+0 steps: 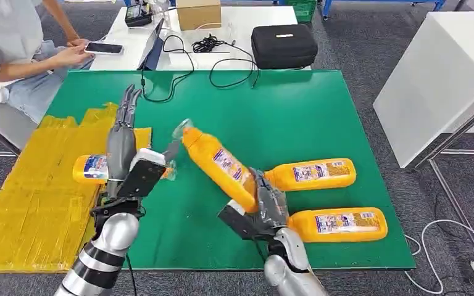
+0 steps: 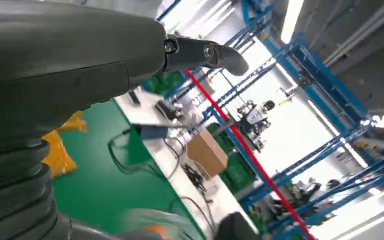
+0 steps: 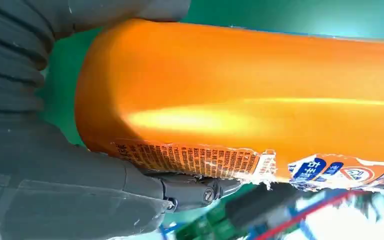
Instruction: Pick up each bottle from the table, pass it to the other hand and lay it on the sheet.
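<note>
The green table (image 1: 321,117) is taking up the middle of the head view, and the yellow sheet (image 1: 31,209) is lying over its 9 o'clock edge, hanging past the table's side. A white desk (image 1: 234,24) is standing at 12 o'clock beyond the table, carrying a black case (image 1: 283,44), a cardboard box (image 1: 198,12) and loose cables (image 1: 208,43). A person (image 1: 18,55) is sitting at 10 o'clock, with a hand beside a phone (image 1: 103,47).

The right hand (image 1: 266,206) is gripping the held bottle (image 1: 219,165) around its lower body near the table's 6 o'clock edge, tilting it so that the cap end is pointing toward 10 o'clock, clear of the table. In the right wrist view the thumb and fingers (image 3: 200,187) are pressing against the orange body (image 3: 260,100) from opposite sides.

The left hand (image 1: 122,139) is reaching toward 12 o'clock with its fingers (image 1: 127,105) stretched straight and lying close together, holding nothing. The held bottle's cap is sitting just beyond this hand's thumb tip.

One bottle on the sheet (image 1: 91,168) is lying at the sheet's inner edge, partly hidden behind the left hand. Two more are lying on the table at 3 o'clock of the right hand: the far bottle (image 1: 311,174) and the near bottle (image 1: 339,224), roughly parallel and apart.
</note>
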